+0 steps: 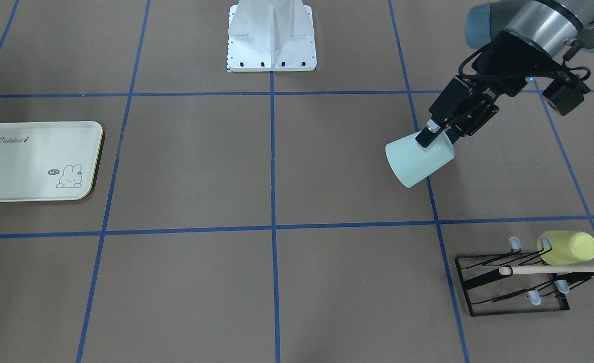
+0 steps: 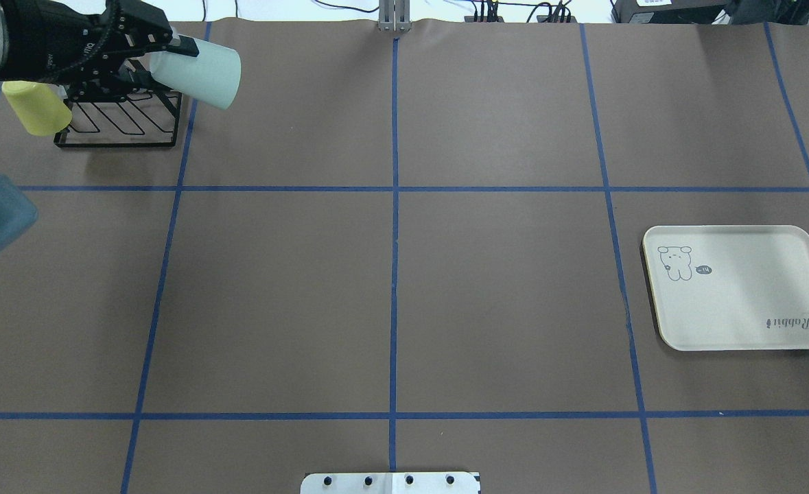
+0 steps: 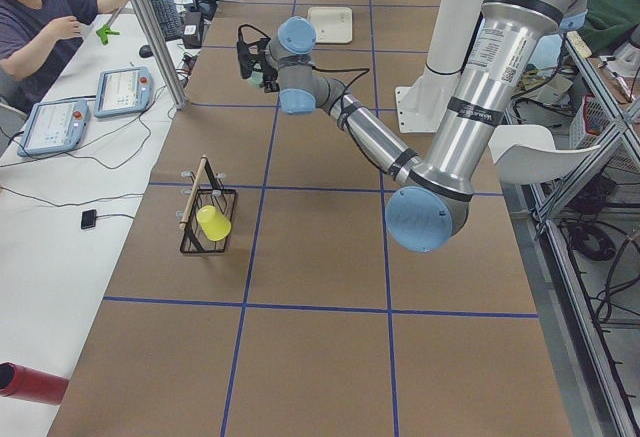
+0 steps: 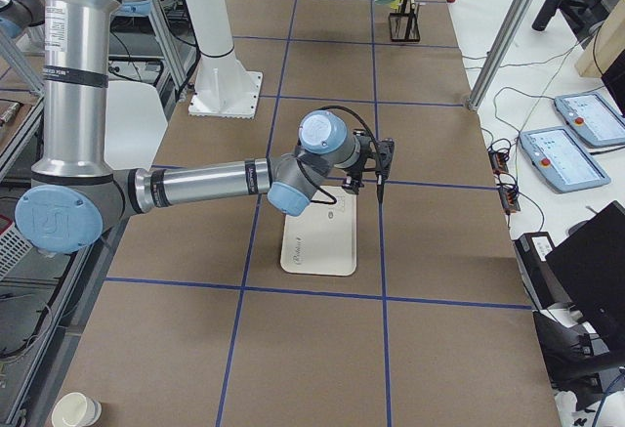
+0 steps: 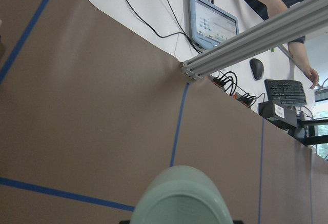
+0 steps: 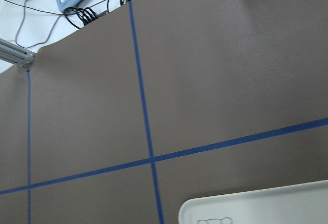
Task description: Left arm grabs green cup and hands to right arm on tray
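My left gripper is shut on the pale mint-green cup and holds it tilted, nearly on its side, above the table. In the overhead view the left gripper and the cup hang just beside the black rack. The cup's rounded end fills the bottom of the left wrist view. The cream tray lies flat and empty at the other end, also in the overhead view. My right gripper hangs over the tray's far edge; it is open.
A black wire rack stands near the left gripper and carries a yellow-green cup on one prong and a wooden rod. The robot's white base is at the table's middle edge. An operator sits at a side desk.
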